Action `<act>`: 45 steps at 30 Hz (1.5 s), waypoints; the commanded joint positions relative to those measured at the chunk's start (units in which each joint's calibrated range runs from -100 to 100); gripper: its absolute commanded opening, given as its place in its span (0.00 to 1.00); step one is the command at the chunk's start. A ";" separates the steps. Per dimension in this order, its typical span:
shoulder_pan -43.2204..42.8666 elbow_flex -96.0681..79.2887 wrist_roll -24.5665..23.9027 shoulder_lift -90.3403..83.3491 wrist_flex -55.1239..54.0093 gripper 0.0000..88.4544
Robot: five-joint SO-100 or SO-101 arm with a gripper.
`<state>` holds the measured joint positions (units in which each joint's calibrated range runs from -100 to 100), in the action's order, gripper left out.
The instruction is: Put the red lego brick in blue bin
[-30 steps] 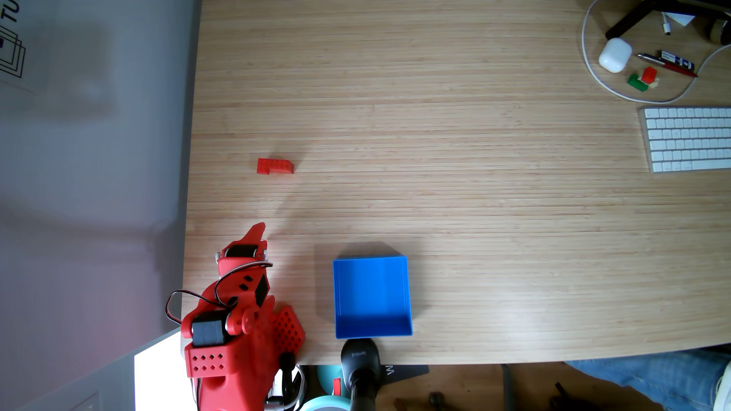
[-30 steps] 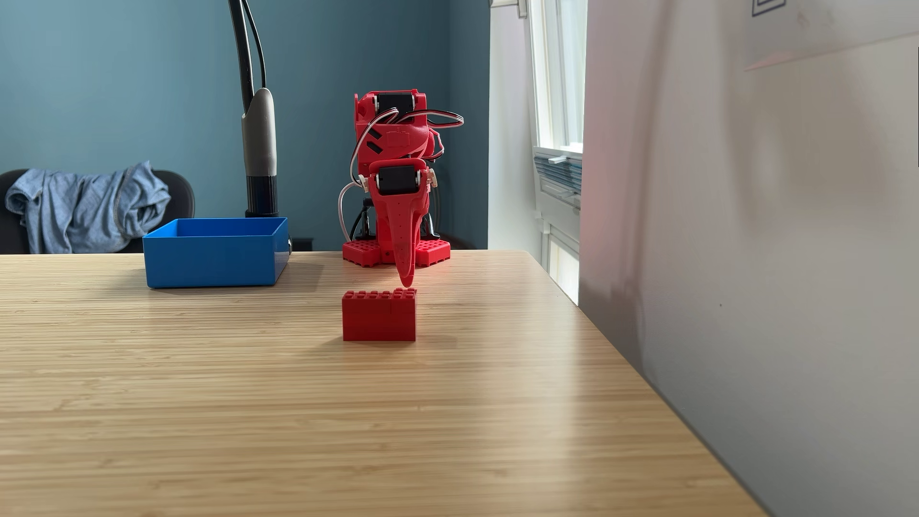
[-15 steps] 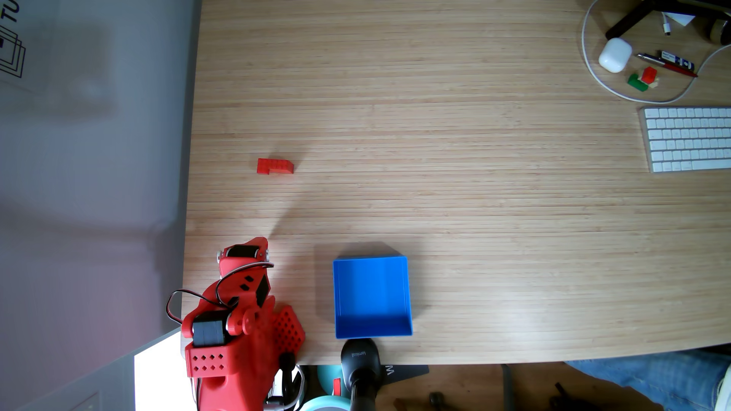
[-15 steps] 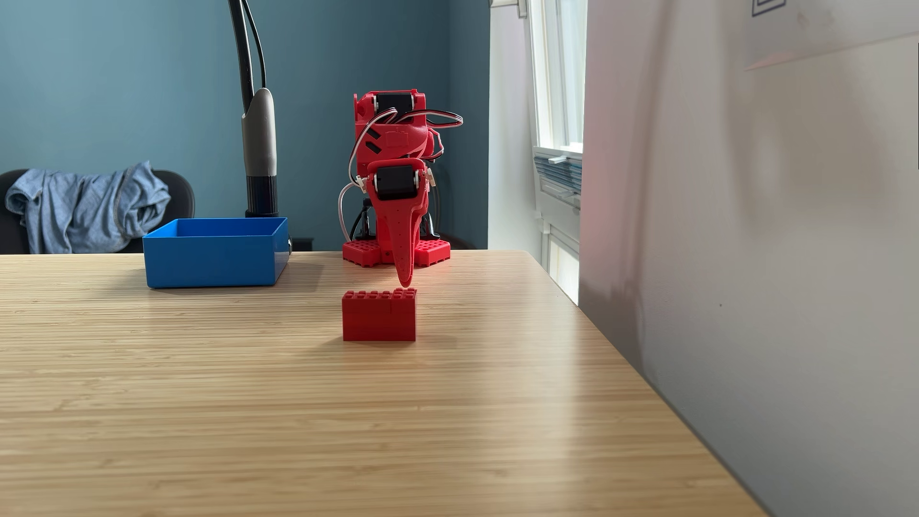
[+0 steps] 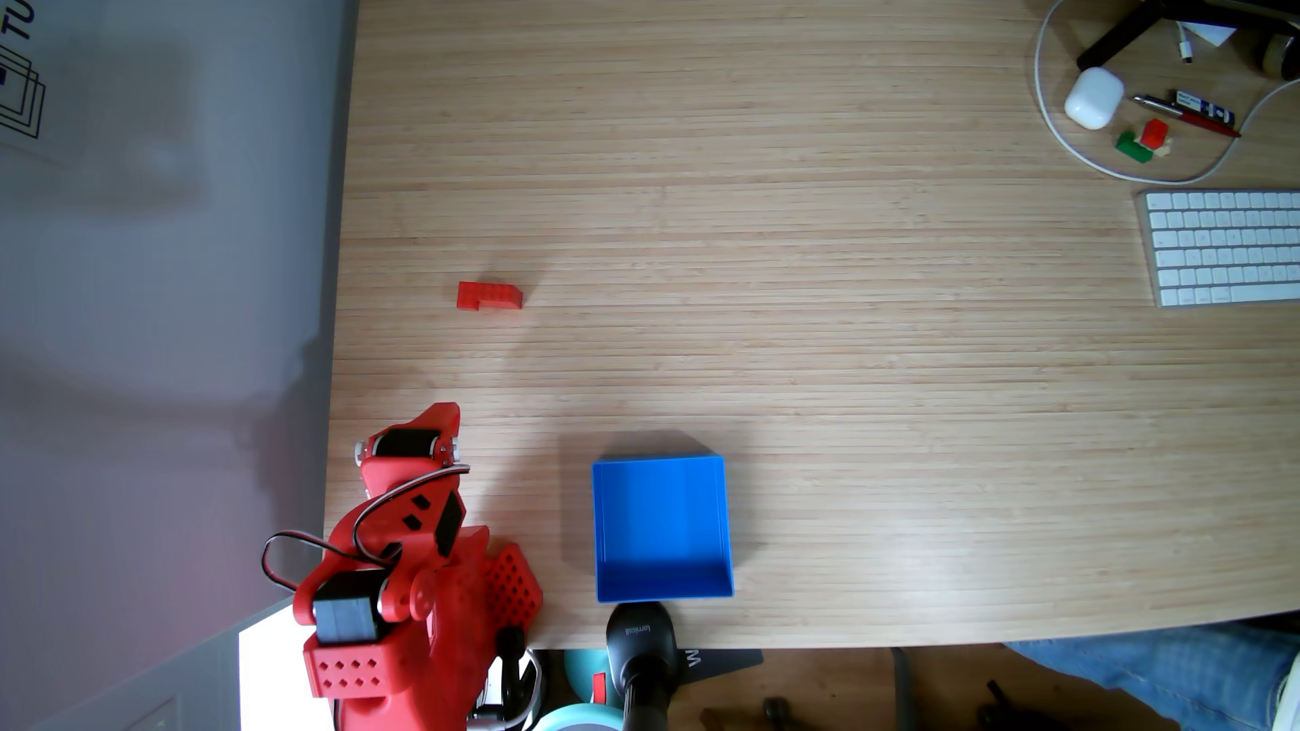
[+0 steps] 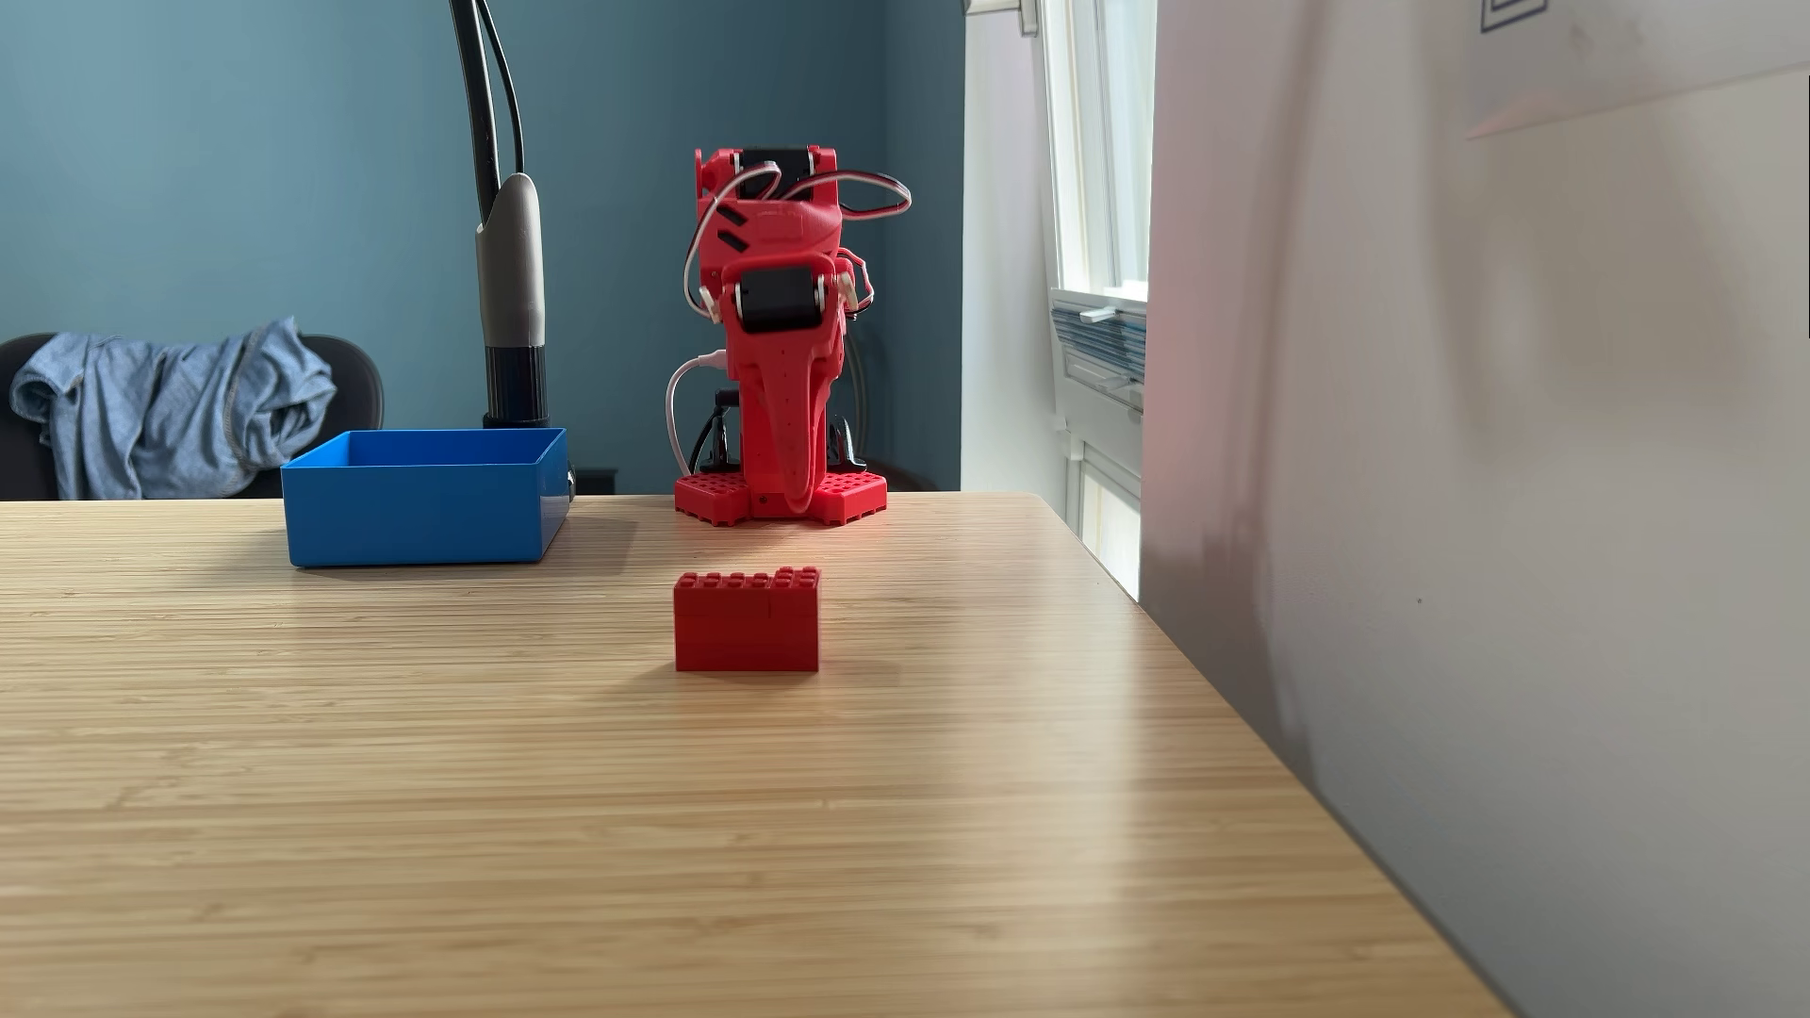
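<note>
The red lego brick (image 5: 489, 295) stands on the wooden table, a stepped, studded piece; in the front fixed view the red lego brick (image 6: 746, 622) sits mid-table. The blue bin (image 5: 661, 527) is open-topped with nothing in it, near the table's lower edge in the top fixed view; the blue bin (image 6: 421, 519) lies back left in the front one. My red gripper (image 5: 449, 411) points down, shut with nothing in it, well short of the brick. In the front view the gripper (image 6: 798, 504) hangs behind the brick, above table level, right of the bin.
A white keyboard (image 5: 1224, 246), a white case (image 5: 1094, 98), pens, a cable and a small red-and-green piece (image 5: 1143, 140) lie at the far right. A camera post (image 6: 509, 274) stands behind the bin. A grey wall (image 6: 1469, 489) borders the table. A person's jeans leg (image 5: 1161, 675) shows.
The gripper has risen off the table surface and the arm has swung slightly left in the top view. The brick and the bin have not moved.
</note>
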<state>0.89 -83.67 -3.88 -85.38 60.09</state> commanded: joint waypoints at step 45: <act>10.40 78.95 3.22 89.20 12.62 0.29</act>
<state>11.17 -9.00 -0.95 3.40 72.58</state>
